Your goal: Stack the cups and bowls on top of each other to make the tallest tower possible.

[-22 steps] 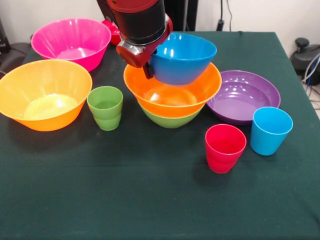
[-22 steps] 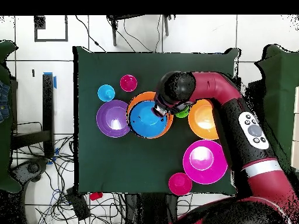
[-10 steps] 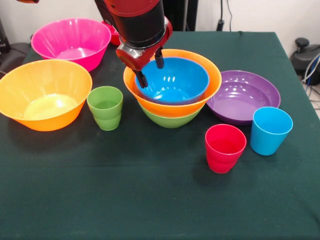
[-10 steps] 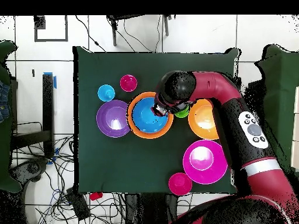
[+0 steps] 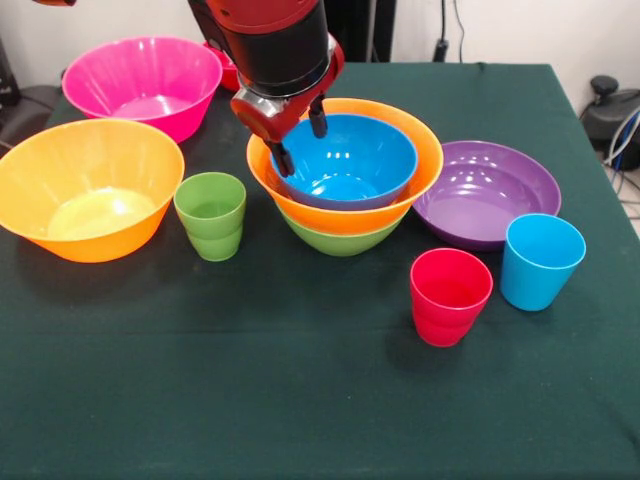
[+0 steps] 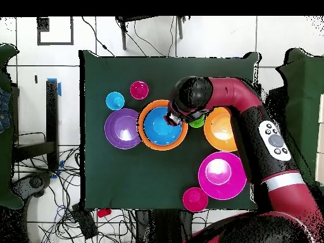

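At the far left, a large glossy pink plastic bowl (image 5: pixel 143 82) is sitting upright beside a large orange plastic bowl (image 5: pixel 88 187) nearer the front, both waiting apart from the pile as likely later layers. Just right of the orange one, a small green tapered plastic cup (image 5: pixel 211 215) is standing mouth up. In the middle, the tower (image 5: pixel 345 180) is resting on its medium green bowl (image 5: pixel 338 240), with a second large orange bowl (image 5: pixel 392 205) nested in it and a medium blue bowl (image 5: pixel 347 160) seated inside that, rims roughly level, so the pile looks settled. The robot's gripper (image 5: pixel 298 130) is hovering at the blue bowl's left rim, one finger outside and one inside, spread apart and apparently holding nothing. To the right, a wide shallow purple plastic bowl (image 5: pixel 489 192) is lying against the tower, with a red plastic cup (image 5: pixel 449 296) and a light blue plastic cup (image 5: pixel 540 260) standing nearer the front.
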